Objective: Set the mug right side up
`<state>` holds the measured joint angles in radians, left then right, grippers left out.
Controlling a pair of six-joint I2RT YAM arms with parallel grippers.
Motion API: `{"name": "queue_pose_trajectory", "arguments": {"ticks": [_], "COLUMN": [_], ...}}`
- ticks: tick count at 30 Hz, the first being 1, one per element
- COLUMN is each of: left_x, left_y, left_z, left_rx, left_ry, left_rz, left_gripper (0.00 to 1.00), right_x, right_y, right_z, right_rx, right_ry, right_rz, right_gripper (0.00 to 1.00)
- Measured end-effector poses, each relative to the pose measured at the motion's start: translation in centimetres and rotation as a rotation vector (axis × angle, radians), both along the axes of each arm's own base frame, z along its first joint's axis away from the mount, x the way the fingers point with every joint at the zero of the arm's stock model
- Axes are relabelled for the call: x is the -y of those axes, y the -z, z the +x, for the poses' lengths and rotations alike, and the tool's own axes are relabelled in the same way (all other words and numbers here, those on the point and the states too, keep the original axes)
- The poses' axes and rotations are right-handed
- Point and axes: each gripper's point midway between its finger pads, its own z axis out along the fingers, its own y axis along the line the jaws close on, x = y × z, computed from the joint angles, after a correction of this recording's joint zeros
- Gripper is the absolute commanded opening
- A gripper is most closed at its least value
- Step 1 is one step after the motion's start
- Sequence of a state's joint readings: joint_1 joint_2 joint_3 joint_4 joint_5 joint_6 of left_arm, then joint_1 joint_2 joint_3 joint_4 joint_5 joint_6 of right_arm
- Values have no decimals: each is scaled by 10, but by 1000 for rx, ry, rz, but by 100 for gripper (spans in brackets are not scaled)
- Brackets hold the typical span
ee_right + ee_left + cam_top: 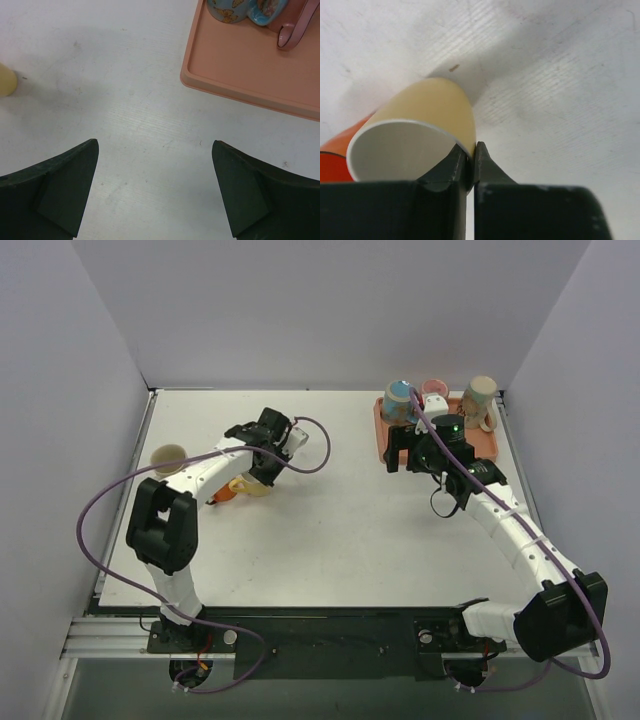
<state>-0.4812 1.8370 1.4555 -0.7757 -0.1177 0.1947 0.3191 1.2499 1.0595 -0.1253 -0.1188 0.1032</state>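
Two pincers hang over the white desk (330,540). At the far left edge a beige cup (168,457) stands alone. Just right of it, the left pincer (470,148) is clenched on the rim of the yellow mug (432,105), which lies tipped over left of centre, showing its white inside. The right pincer (154,145) is released, holding nothing, above bare desk beside the pink tray (240,62) of mugs (400,400) at far right.
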Motion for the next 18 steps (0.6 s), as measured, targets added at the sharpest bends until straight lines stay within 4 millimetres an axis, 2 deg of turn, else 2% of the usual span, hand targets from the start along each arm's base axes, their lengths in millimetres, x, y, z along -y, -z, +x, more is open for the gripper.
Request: {"name": "queue_pose_trajectory", "arguments": {"ticks": [6, 14, 18], "left_x": [8, 13, 15], "left_y": [-10, -9, -6], "left_z": [-1, -5, -5], "left_rx": [10, -8, -18], "left_ry": [27, 33, 36], "left_rz": [-56, -84, -90], "left_gripper": [5, 8, 12], "right_x": [4, 8, 14], "right_y": [-3, -10, -10], "right_z": [0, -4, -2], "right_rx": [6, 20, 20], "right_ry": [11, 16, 32], "right_rz": [2, 6, 5], "right_gripper": [90, 90, 91]}}
